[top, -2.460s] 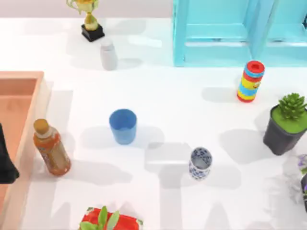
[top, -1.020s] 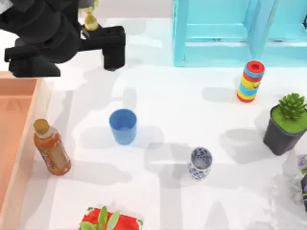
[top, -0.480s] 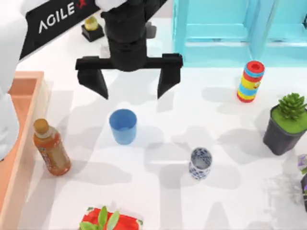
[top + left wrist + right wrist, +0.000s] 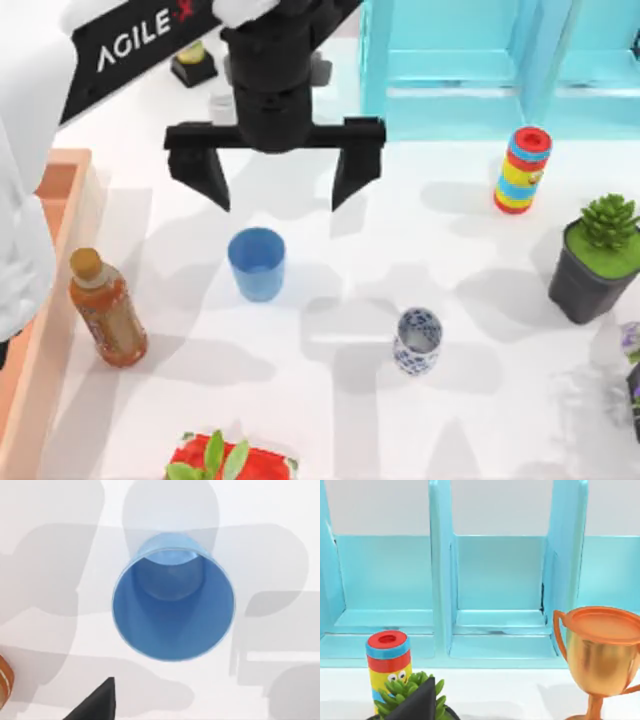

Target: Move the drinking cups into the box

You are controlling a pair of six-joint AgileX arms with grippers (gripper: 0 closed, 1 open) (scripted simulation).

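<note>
Above the middle-left of the counter (image 4: 470, 330), the left tool (image 4: 277, 185) hangs with its two black fingers spread wide and nothing between them, and it has edged a touch nearer the blue cup (image 4: 257, 262) than it was half a second ago; a second ago it was off over the far-left corner, turned sideways, and before that the arm was barely in the top view at all. So the change is a swing-in and a squaring-up: the jaws now straddle a line just behind the cup, wider than its rim. The left wrist view looks almost straight down into the blue cup (image 4: 173, 611), upright and nearly centred, with one dark fingertip (image 4: 97, 704) at the frame edge, which suggests the approach is lined up and the descent is the step in hand. Neither cup has moved: the blue one stands near the middle of the counter, and the white floral cup (image 4: 417, 341) stands well apart from it, nearer the front and right. The box (image 4: 66, 205) lies along the left edge, partly behind the white arm, with no cup in it, so the task is at its very start. Just beside the box stands an amber bottle (image 4: 106, 308), near the path a carried cup would likely take. The right tool (image 4: 417, 705) shows as a dark tip near the potted succulent (image 4: 601, 258), facing the turquoise cabinet (image 4: 495, 590), the striped cylinder (image 4: 389, 666) and a gold trophy (image 4: 602, 652); whether it is open I cannot tell.
</note>
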